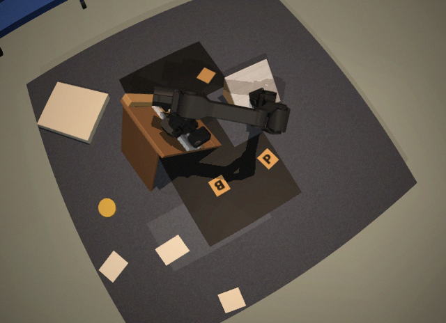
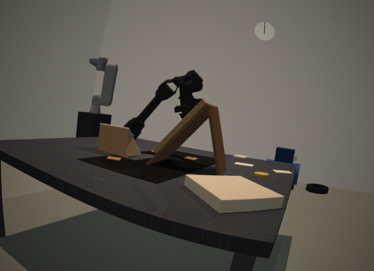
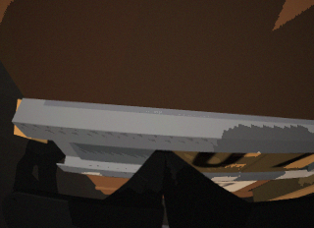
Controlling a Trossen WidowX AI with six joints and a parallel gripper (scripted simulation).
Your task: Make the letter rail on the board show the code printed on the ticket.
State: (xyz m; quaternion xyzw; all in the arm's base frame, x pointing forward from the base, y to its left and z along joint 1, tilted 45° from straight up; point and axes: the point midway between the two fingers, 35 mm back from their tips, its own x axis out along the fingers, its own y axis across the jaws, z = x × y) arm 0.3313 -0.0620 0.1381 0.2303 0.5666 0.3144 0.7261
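Note:
My gripper is shut and empty, its tips at the lower side of the grey rail on the sloped brown board. A tile with a U sits in the rail just right of the tips; part of another tile shows farther right, its letter unclear. The P tile and B tile lie on the dark mat. An orange tile lies behind, no letter visible. The ticket's code is not readable.
A wedge-shaped block stands beside the arm. A thick cream slab lies near the counter edge. A yellow disc and pale cards lie on the counter.

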